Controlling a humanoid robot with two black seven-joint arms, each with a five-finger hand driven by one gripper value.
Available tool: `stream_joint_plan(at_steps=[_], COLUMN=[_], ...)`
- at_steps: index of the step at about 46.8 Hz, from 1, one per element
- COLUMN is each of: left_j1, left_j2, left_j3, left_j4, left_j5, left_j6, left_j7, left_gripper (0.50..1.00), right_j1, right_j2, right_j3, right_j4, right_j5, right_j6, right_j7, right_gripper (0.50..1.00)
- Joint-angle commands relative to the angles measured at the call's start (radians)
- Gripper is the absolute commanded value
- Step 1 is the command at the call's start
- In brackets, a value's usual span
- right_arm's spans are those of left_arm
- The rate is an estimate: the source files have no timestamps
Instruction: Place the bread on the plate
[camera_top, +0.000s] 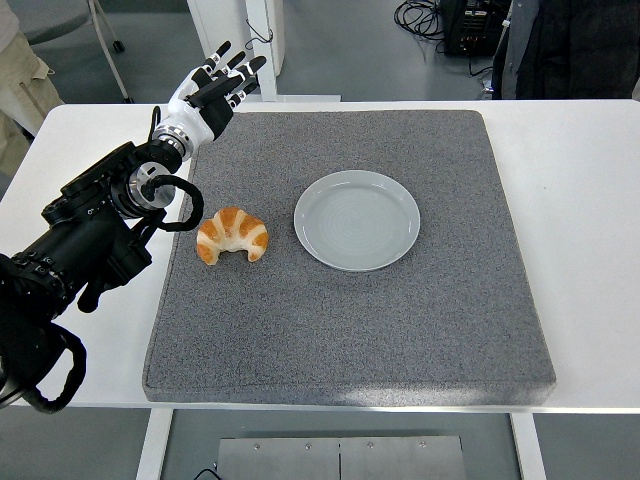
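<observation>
White tabletop (585, 200) carrying a grey foam mat (400, 320), croissant-shaped bread (233, 236) lying on the mat just left of the pale plate (357, 220), apart from it, left hand (212, 96) raised over the mat's far-left corner, fingers (240, 70) spread, holding nothing.

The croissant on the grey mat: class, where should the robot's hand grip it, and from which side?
Probably across the thick middle of the croissant, coming down from above. Its tips point to the near edge, and it lies flat left of the plate; the open left hand is nearest.
</observation>
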Motion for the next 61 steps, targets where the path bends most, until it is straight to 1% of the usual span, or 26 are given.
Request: stream_joint_plan(at_steps=[1, 12, 17, 22, 27, 39, 46, 54, 61], left_j1=[0.003, -0.003, -0.006, -0.016, -0.028, -0.031, -0.029, -0.034, -0.048], left_j2=[0.0, 0.009, 0.014, 0.029, 0.041, 0.041, 0.041, 0.043, 0.04], left_j3=[-0.009, -0.003, -0.009, -0.012, 0.002, 0.005, 0.007, 0.007, 0.036], left_j4=[0.0, 0.0, 0.0, 0.0, 0.0, 0.0, 0.0, 0.0, -0.002], left_j5=[0.0, 0.0, 0.001, -0.006, 0.001, 0.004, 0.006, 0.007, 0.009], left_j6=[0.0, -0.002, -0.017, -0.015, -0.008, -0.002, 0.014, 0.001, 0.003], left_j7=[-0.002, 0.001, 0.007, 0.003, 0.012, 0.014, 0.014, 0.015, 0.035], left_gripper=[0.986, 0.986, 0.986, 0.986, 0.986, 0.986, 0.986, 0.986, 0.986], right_j1=[0.0, 0.0, 0.0, 0.0, 0.0, 0.0, 0.0, 0.0, 0.0], right_j2=[0.0, 0.0, 0.0, 0.0, 0.0, 0.0, 0.0, 0.0, 0.0], right_j3=[0.0, 0.0, 0.0, 0.0, 0.0, 0.0, 0.0, 0.0, 0.0], right_j4=[0.0, 0.0, 0.0, 0.0, 0.0, 0.0, 0.0, 0.0, 0.0], right_j5=[0.0, 0.0, 0.0, 0.0, 0.0, 0.0, 0.0, 0.0, 0.0], right_j6=[0.0, 0.0, 0.0, 0.0, 0.0, 0.0, -0.001, 0.0, 0.0], right_j7=[0.0, 0.0, 0.0, 0.0, 0.0, 0.0, 0.0, 0.0, 0.0], right_gripper=[1.0, 1.0, 1.0, 1.0, 1.0, 1.0, 1.0, 1.0, 1.0])
